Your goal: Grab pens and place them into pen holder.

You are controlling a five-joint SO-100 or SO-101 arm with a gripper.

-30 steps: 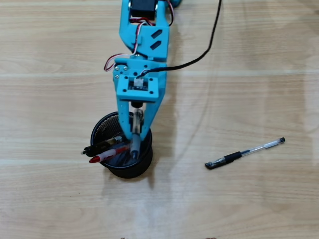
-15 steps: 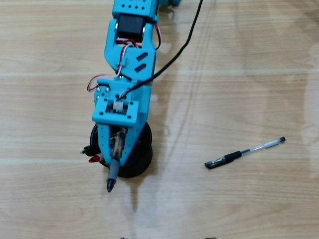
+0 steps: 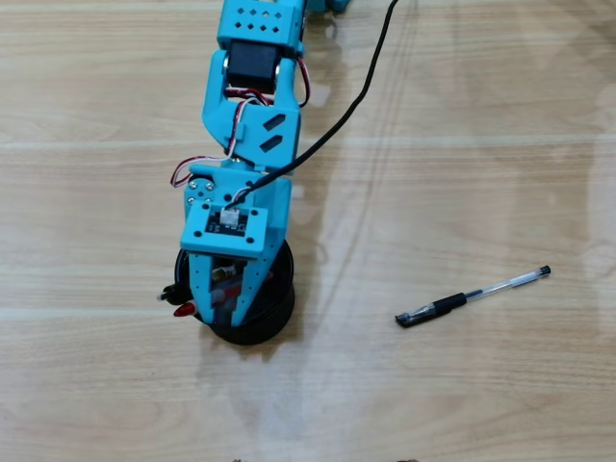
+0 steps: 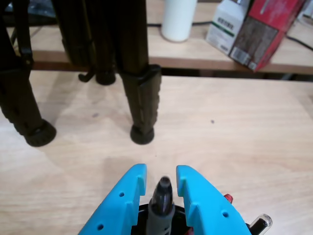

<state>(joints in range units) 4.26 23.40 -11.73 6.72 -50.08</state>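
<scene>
In the overhead view my blue gripper (image 3: 226, 318) hangs right over the black mesh pen holder (image 3: 279, 300) and hides most of it. A red pen tip (image 3: 180, 310) and a black pen end (image 3: 168, 292) poke out past the holder's left rim. The wrist view shows a dark-sleeved pen (image 4: 161, 205) standing between my fingertips (image 4: 161, 171), with a thin gap on each side. The jaws are slightly open around it. One clear pen with a dark sleeve (image 3: 472, 296) lies flat on the table to the right in the overhead view.
Black tripod legs (image 4: 142, 98) stand on the wooden table ahead of the gripper in the wrist view. Behind them are a white bottle (image 4: 178, 19) and boxes (image 4: 254, 29). A black cable (image 3: 356, 96) trails from the arm.
The pen stuck out past my fingertips half a second ago and has dropped back between them into the holder. The wrist has swung left over the holder in the overhead view since a second ago.
</scene>
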